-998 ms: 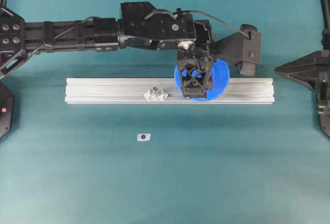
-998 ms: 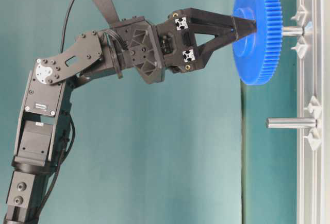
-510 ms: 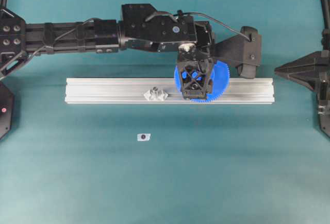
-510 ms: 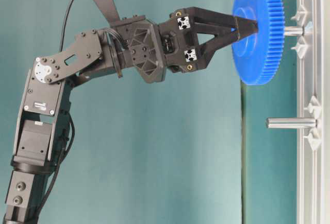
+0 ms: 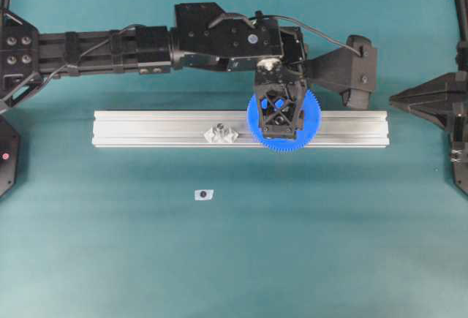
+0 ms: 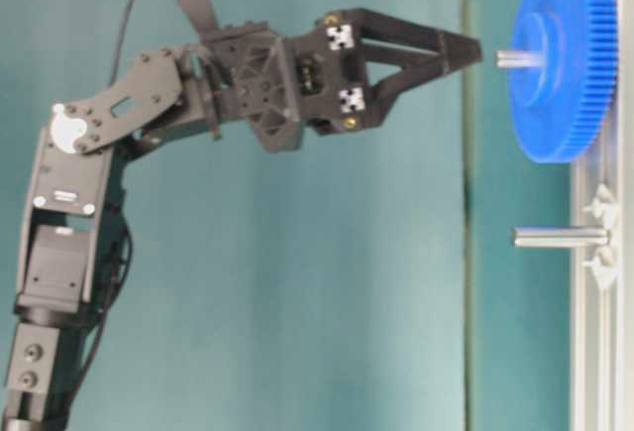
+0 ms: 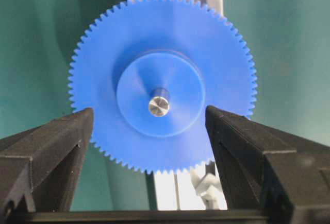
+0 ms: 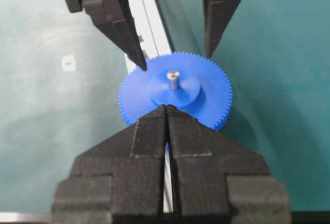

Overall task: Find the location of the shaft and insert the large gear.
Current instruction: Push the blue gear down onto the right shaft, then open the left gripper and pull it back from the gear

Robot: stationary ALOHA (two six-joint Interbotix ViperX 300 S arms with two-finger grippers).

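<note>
From overhead you see a teal counter (image 5: 307, 245) carrying a silver rail (image 5: 146, 128), the large gear (image 5: 311, 131) sitting across it beneath the left pincer (image 5: 278, 120), a clear mount (image 5: 221, 134) further left and a small tag (image 5: 204, 194) lying apart on the cloth. At table level the gear is seated on the shaft (image 6: 517, 57), the left pincer hanging clear of it with jaws spread and empty, beside a second pin (image 6: 560, 237). Your wrist views show the shaft tip poking through the hub, and the right pincer (image 8: 166, 112) closed, holding nothing

A robotics lab bench — two black robot arms (image 5: 110, 44) face each other over a teal table mat (image 5: 234, 259). An aluminium rail (image 5: 146, 128) lies across it as a test fixture — nothing domestic here.
</note>
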